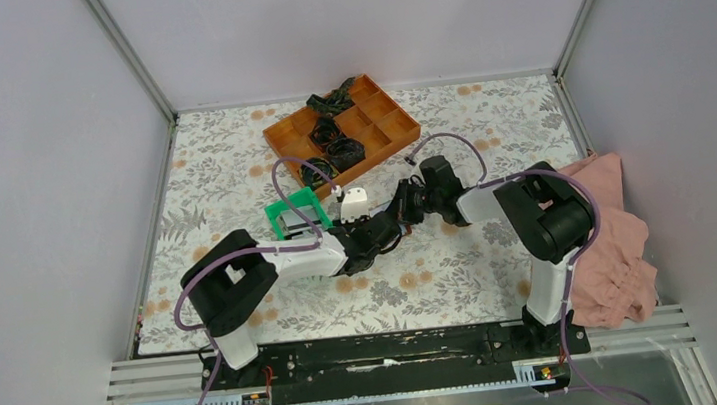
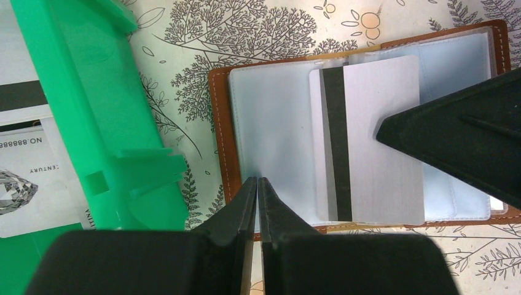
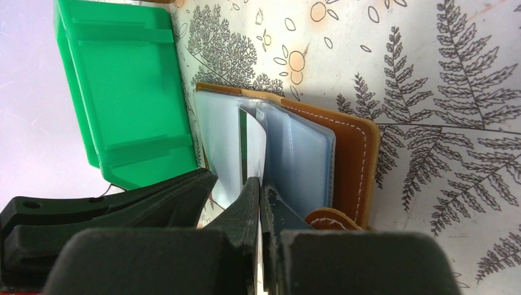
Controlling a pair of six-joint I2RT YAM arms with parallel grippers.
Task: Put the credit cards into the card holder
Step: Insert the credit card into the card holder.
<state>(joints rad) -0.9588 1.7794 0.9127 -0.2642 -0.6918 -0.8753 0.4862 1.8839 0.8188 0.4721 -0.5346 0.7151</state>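
The brown card holder lies open on the flowered cloth, its clear sleeves facing up. My left gripper is shut on the near edge of a clear sleeve. A silver credit card with a black stripe slants up from the holder's middle. My right gripper pinches its right edge. In the right wrist view the credit card shows nearly edge-on between sleeves. There the right gripper is shut on it, beside the card holder's spine and snap tab. From above, both grippers cover the holder.
A green plastic tray stands just left of the holder, with a white printed card in it. The orange compartment tray with black coiled items sits at the back. A pink cloth lies at the right edge.
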